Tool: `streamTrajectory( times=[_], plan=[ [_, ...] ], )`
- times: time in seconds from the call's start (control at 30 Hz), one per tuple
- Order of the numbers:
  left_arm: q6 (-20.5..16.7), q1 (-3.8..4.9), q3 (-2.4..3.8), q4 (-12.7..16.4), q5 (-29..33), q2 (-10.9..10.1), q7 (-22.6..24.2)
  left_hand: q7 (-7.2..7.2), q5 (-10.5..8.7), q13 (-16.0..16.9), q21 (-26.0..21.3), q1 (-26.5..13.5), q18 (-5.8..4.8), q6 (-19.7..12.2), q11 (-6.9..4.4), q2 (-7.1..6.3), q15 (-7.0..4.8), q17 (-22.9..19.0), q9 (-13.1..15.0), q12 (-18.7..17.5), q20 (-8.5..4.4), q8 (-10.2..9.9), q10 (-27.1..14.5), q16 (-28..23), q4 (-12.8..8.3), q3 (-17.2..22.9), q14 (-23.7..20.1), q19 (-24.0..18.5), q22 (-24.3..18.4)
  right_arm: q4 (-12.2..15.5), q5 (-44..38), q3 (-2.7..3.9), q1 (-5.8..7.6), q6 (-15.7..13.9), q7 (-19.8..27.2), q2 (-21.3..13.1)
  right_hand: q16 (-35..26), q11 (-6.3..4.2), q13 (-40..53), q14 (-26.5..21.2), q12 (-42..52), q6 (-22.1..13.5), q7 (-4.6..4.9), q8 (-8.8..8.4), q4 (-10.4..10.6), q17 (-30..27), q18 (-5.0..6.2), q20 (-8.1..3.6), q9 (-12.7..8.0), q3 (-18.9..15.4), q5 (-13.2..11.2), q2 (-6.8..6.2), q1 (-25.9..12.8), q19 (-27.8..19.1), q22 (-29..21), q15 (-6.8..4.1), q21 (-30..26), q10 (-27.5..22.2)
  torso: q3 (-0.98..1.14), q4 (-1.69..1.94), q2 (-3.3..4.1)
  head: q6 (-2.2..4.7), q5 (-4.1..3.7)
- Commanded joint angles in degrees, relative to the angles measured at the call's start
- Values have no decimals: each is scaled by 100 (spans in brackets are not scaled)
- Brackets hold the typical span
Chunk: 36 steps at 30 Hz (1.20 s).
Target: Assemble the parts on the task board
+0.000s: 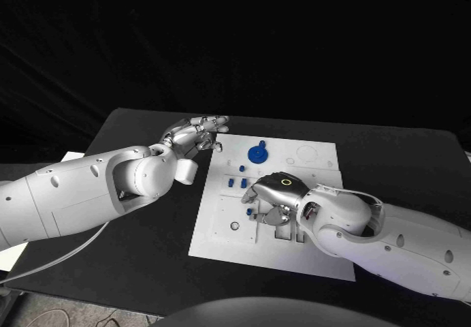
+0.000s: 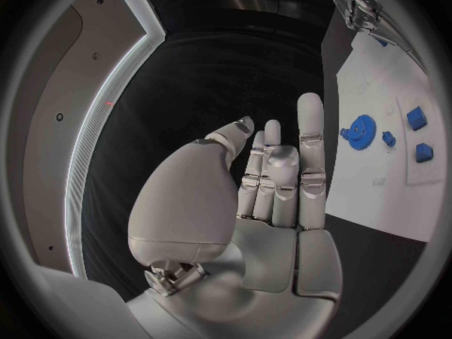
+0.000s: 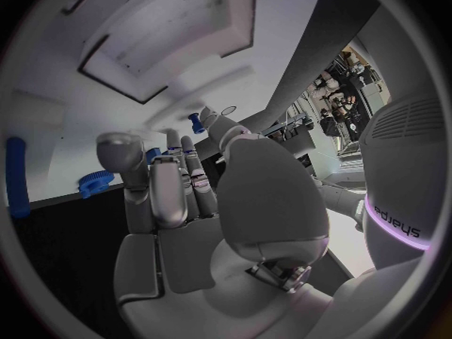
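Board: white task board (image 1: 221, 231) lies flat mid black bench (image 1: 128, 225), long side running away from the robot.
Gear: blue gear (image 1: 258, 153) w/ a stub on top sits at the board's far end, apart from both hands; also in left wrist view (image 2: 358, 136).
Small parts: blue blocks (image 1: 235, 182) near board middle, just beside the right hand; 2 blue blocks in left wrist view (image 2: 415, 117), near the gear. Right wrist view adds a toothed blue wheel (image 3: 95, 181) and a long blue bar (image 3: 16, 176) on the board.
Left robot hand: (image 1: 197, 133) hovers off the board's far-left corner, one finger bent in toward the palm, the others straight, nothing in it; palm bare in left wrist view (image 2: 273, 203).
Right robot hand: (image 1: 275, 197) is down over the board's middle, fingers curled toward the slots. A small blue piece (image 3: 196, 122) shows by the fingertips in right wrist view; held or merely beside them, can't tell.
Handling (judgement): parts look like small rigid plastic, light, smooth, so apt to skid or tip. Pinch blocks across 2 opposite flat sides; take the gear by its stub or rim, not the flat face.
Risk (judgement): tiny pieces slip from the fingertips or jam if tilted at the slot.
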Motion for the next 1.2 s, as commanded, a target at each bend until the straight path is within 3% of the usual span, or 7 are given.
streamTrajectory(
  times=[0.03, 0.23, 0.37, 0.53, 0.67, 0.8, 1.2],
  plan=[
    [138, 2, 3, -2, -50, 6, -14, -6, 24, 6, -36, 13, 99, -43, -10, 9, 1, -5, -8, 23, 16, 23, -40, -13, -27, -15, -36, -11, -7, 61, -108, 1, -6, -436, -27, -53, -36, -6, 7, 154, 97, -24, -4, 0, 45, -25, 97, 6, 7, -162, 5, 52, 81, 11, -24, 23, -46, -63, 5, 2, 1, 15, -10],
    [157, 2, 3, -4, -59, -14, -29, -4, 24, 7, -40, 11, 99, -47, -7, 11, 4, -19, -7, 28, 18, 25, -54, -19, -26, -16, -44, -14, -9, 359, -26, 58, 14, -743, 3, -369, -52, -32, 25, 167, 300, 27, -17, 5, 86, -58, 84, -16, 12, -277, 83, 120, 171, 94, 38, 2, -10, 51, -5, 0, 1, 36, -46],
    [193, 2, 2, 11, -121, -48, -66, 1, 24, 7, -48, 14, 99, -61, -2, 7, 9, -50, -8, 36, 22, 25, -80, -33, -30, -16, -62, -21, -14, 560, 3, 119, 159, -741, -110, -702, -42, -67, 32, 175, 408, -57, -54, -15, 101, -49, 71, -35, -2, -328, 132, 107, 201, 145, 99, -25, 31, 138, -8, -7, -4, 63, -98],
    [226, 2, 2, 30, -157, -69, -86, 3, 23, 7, -52, 14, 99, -68, 1, 5, 11, -59, -9, 39, 24, 25, -92, -37, -31, -17, -68, -24, -16, 643, 209, 161, 515, -410, -318, -1204, -53, -87, -2, 180, 446, -15, -97, 2, 184, -67, 68, -46, 9, -526, 88, 29, 184, 176, 88, -45, 20, 36, -17, -7, -2, 131, -210],
    [236, 2, 1, 45, -164, -75, -80, 5, 24, 7, -57, 17, 99, -75, 4, 5, 14, -74, -8, 44, 27, 26, -108, -44, -35, -15, -77, -28, -18, 622, 253, 171, 656, -163, -413, -1442, -85, -92, -20, 174, 435, -70, -150, -2, 339, -110, 72, -46, 6, -964, 191, -29, 272, 176, 19, -50, -40, -191, -11, -16, -5, 165, -286],
    [239, 2, 1, 56, -167, -80, -75, 5, 24, 7, -57, 17, 99, -75, 4, 5, 14, -74, -8, 44, 27, 26, -108, -44, -35, -15, -77, -28, -18, 574, 231, 173, 708, 65, -451, -1535, -102, -73, -18, 176, 475, -116, -212, -4, 585, -136, 76, -33, 7, -1396, 238, -22, 497, 181, -36, -34, -90, -325, -6, -14, 4, 194, -315],
    [261, 2, 1, 55, -200, -96, -76, 7, 24, 7, -61, 18, 99, -79, 6, 4, 17, -93, -8, 51, 29, 29, -119, -52, -36, -16, -88, -33, -21, 460, 183, 167, 677, 827, -432, -1506, -150, -124, -3, 165, 669, -74, -254, 11, 778, -203, 84, -62, 17, -1591, 329, 96, 764, 195, -95, -70, -142, -168, -8, 4, 3, 199, -345]
  ],
)
